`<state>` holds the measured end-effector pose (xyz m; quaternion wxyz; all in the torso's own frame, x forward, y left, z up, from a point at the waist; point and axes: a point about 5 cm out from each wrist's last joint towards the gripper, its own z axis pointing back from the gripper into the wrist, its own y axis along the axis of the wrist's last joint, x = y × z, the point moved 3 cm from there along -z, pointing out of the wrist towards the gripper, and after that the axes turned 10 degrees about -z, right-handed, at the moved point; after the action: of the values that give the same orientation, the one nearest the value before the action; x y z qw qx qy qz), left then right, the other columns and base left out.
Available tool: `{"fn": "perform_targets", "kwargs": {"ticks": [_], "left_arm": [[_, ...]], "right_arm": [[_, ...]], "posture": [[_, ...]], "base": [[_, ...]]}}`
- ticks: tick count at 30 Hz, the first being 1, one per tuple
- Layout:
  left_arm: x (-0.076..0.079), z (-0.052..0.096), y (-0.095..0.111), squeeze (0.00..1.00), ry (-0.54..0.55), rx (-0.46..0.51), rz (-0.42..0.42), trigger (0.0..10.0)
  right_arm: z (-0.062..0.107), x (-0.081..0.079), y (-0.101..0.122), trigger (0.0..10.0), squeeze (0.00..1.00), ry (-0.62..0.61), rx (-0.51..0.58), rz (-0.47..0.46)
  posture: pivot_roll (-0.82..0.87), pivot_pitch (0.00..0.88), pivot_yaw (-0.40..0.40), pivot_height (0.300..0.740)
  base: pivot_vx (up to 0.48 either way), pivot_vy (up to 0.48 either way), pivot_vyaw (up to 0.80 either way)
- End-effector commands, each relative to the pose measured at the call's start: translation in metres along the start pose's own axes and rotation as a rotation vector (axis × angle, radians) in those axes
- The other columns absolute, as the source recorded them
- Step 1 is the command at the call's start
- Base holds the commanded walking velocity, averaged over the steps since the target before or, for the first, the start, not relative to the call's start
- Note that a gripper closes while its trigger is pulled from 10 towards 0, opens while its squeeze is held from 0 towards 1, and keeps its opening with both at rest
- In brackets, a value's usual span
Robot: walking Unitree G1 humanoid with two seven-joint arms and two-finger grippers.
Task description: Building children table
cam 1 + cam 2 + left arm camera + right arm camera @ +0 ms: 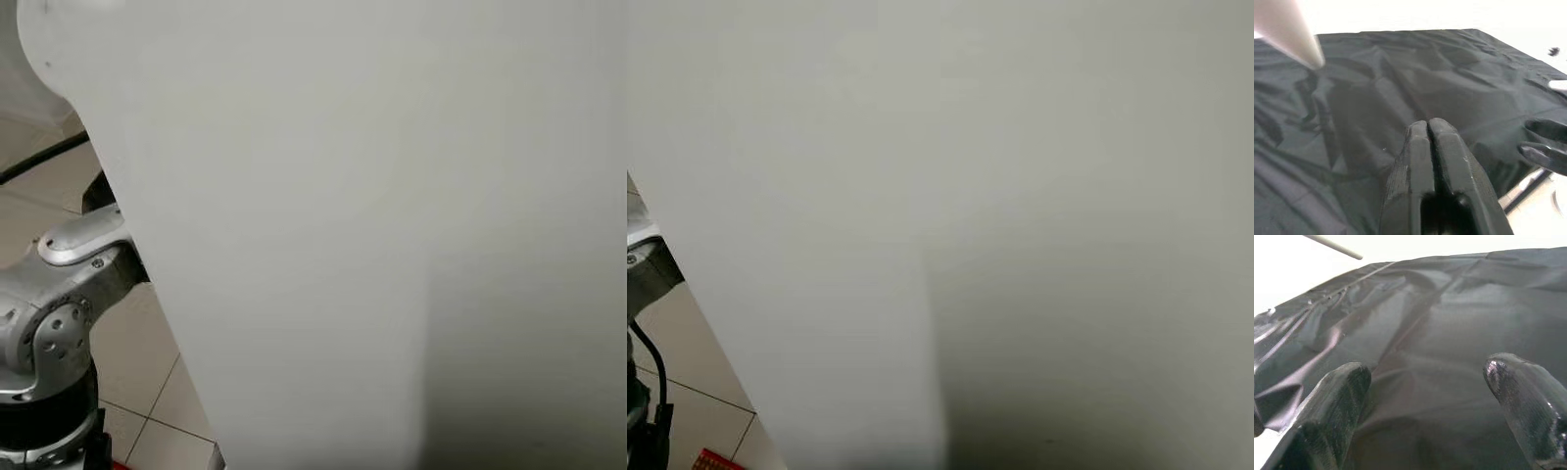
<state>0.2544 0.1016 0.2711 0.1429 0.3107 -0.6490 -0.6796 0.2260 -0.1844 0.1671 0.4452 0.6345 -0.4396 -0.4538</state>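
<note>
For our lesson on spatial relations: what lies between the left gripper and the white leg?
Only crumpled black sheet lies between the left gripper and the white leg, as the left wrist view shows.

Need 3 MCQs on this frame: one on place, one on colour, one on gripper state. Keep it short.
1. In the head views, where does the white panel sit?
A. flat on the floor, far off
B. close before the camera, covering most of the view
C. under the left arm

2. What colour is the sheet below the grippers?
A. black
B. red
C. white

3. How do the two grippers stand?
A. both open
B. left gripper open, right gripper shut
C. left gripper shut, right gripper open

Key: 1 B, the panel hides all but a strip of tiled floor and the left arm. 2 A, the creased sheet is black in both wrist views. 3 C, left fingers touch; right fingers stand wide apart.
</note>
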Motion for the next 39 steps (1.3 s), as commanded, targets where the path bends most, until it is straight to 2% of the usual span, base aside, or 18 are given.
{"fn": "perform_targets", "kwargs": {"ticks": [1,2,6,8,11,13,14,19,28,33,35,39], "left_arm": [[-0.001,0.002,0.005,0.0,0.051,0.037,-0.02,10.0],[-0.003,0.002,-0.001,0.0,0.103,0.042,0.006,10.0],[-0.005,0.002,-0.008,0.0,0.17,0.046,0.04,10.0],[-0.011,0.004,-0.02,0.0,0.254,0.038,0.076,10.0],[-0.012,0.005,-0.025,0.0,0.283,0.04,0.096,10.0],[-0.017,0.009,-0.041,0.0,0.383,0.026,0.119,10.0],[-0.017,0.009,-0.041,0.0,0.383,0.026,0.119,10.0],[-0.029,0.012,-0.058,0.0,0.531,-0.006,0.105,10.0],[-0.034,-0.001,-0.064,0.0,0.554,-0.007,0.078,10.0],[-0.035,-0.004,-0.063,0.0,0.555,0.011,0.09,10.0],[-0.036,0.0,-0.062,0.0,0.61,0.013,0.056,10.0],[-0.037,0.005,-0.063,0.0,0.652,0.01,0.03,10.0]], "right_arm": [[0.003,-0.004,-0.004,10.0,0.0,-0.015,0.006,0.0],[0.002,-0.008,-0.006,10.0,0.0,-0.025,0.014,-0.012],[0.0,-0.011,-0.009,10.0,0.0,-0.035,0.025,-0.031],[-0.003,-0.013,-0.012,10.0,0.0,-0.043,0.034,-0.05],[-0.004,-0.013,-0.014,10.0,0.0,-0.048,0.037,-0.048],[-0.008,-0.012,-0.016,10.0,0.0,-0.064,0.049,-0.051],[-0.008,-0.012,-0.016,10.0,0.0,-0.064,0.049,-0.051],[-0.018,-0.006,-0.019,10.0,0.0,-0.1,0.065,-0.047],[-0.035,-0.011,-0.02,10.0,0.0,-0.07,0.077,-0.056],[-0.035,-0.013,-0.022,10.0,0.0,-0.061,0.074,-0.053],[-0.029,-0.015,-0.027,10.0,0.0,-0.065,0.066,-0.055],[-0.024,-0.015,-0.031,10.0,0.0,-0.065,0.054,-0.052]], "posture": [[0.06,0.144,0.039,0.74],[0.06,0.142,0.037,0.74],[0.06,0.138,0.034,0.74],[0.06,0.131,0.029,0.74],[0.06,0.13,0.024,0.74],[0.06,0.127,0.017,0.74],[0.06,0.127,0.017,0.74],[0.06,0.137,-0.01,0.74],[0.07,0.157,-0.022,0.74],[0.07,0.157,-0.017,0.74],[0.09,0.147,0.002,0.74],[0.09,0.14,0.01,0.74]], "base": [[0.0,0.0,0.0],[0.0,0.0,0.0],[0.0,0.0,0.0],[0.0,0.0,0.0],[0.0,0.0,0.0],[0.0,0.0,0.0],[0.0,0.0,0.0],[0.0,0.0,0.0],[0.0,0.0,0.0],[0.0,0.0,0.0],[0.0,0.0,0.0],[0.0,0.0,0.0]]}}
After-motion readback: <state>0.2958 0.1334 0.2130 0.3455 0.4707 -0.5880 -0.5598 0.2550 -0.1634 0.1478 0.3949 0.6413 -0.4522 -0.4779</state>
